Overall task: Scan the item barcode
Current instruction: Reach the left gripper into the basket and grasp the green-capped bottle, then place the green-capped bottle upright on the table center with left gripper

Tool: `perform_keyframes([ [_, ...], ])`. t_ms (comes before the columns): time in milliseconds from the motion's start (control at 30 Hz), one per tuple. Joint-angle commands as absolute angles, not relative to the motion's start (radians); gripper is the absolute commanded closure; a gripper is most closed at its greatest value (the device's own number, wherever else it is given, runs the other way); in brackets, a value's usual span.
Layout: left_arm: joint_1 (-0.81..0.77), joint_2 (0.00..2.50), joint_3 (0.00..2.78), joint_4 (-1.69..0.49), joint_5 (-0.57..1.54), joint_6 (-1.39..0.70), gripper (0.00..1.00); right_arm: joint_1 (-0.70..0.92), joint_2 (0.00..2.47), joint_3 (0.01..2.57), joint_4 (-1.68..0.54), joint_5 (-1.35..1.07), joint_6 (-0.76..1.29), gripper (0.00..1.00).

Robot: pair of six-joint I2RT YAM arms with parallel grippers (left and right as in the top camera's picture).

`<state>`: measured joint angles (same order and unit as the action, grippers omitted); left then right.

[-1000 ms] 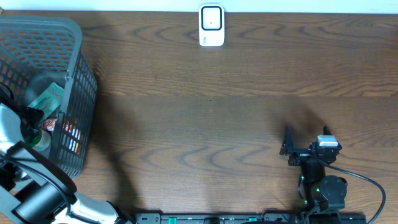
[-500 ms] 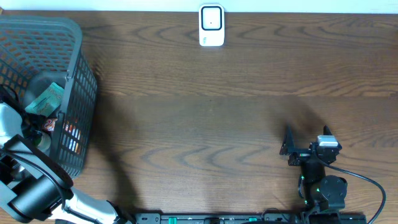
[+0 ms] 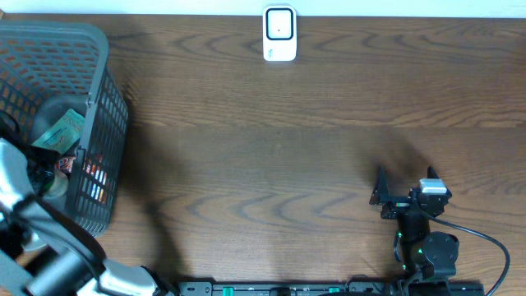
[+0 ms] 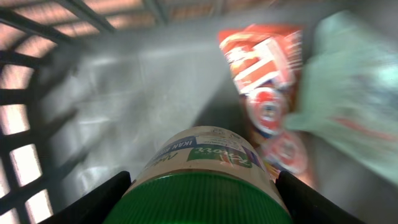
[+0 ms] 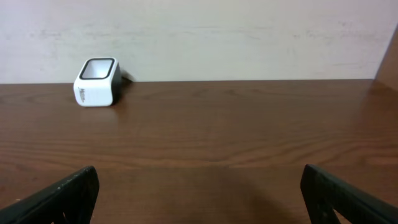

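Straddling the green-lidded round jar point(image 4: 205, 152) in the grey mesh basket point(image 4: 124, 87), our left gripper point(image 4: 202, 186) has a hold we cannot judge; lifting now risks a slip.

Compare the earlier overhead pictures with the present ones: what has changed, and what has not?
The left hand, inside the grey mesh basket, shifted slightly and narrowed around the green-lidded jar; a firm grip is not certain. The white barcode scanner, the basket and the open right hand stayed put.
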<state>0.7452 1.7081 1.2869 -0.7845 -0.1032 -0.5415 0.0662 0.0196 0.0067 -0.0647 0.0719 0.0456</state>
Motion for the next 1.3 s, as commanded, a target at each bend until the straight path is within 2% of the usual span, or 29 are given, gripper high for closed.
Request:
perform_keyframes([
  [0,0.75,1.532,1.298,-0.781,-0.086,-0.552,0.3,0.072,0.02,0.006,-0.068,0.073,0.059,0.01],
  [167,0.749,1.291,1.309,-0.756,-0.044,-0.551,0.3,0.072,0.02,0.006,-0.068,0.073,0.059,0.01],
  [367,0.726,1.044,1.309,-0.632,0.199,-0.552,0.3,0.072,0.02,0.006,-0.068,0.073,0.059,0.01],
  [500,0.646,0.971,1.309,-0.571,0.358,-0.587,0.3,0.072,0.02,0.006,-0.068,0.073,0.059,0.01],
  [600,0.519,0.963,1.309,-0.554,0.423,-0.622,0.3,0.072,0.02,0.006,-0.068,0.073,0.059,0.01],
  [800,0.175,1.052,1.308,-0.578,0.391,-0.622,0.3,0.072,0.02,0.006,-0.068,0.073,0.059,0.01],
  [900,-0.01,1.155,1.308,-0.655,0.254,-0.638,0.3,0.072,0.02,0.006,-0.068,0.073,0.059,0.01],
  [1100,-0.213,1.371,1.308,-0.773,0.009,-0.762,0.3,0.072,0.02,0.006,-0.068,0.073,0.059,0.01],
  [1267,-0.305,1.564,1.306,-0.805,-0.065,-0.958,0.3,0.072,0.02,0.006,-0.068,0.073,0.059,0.01],
])
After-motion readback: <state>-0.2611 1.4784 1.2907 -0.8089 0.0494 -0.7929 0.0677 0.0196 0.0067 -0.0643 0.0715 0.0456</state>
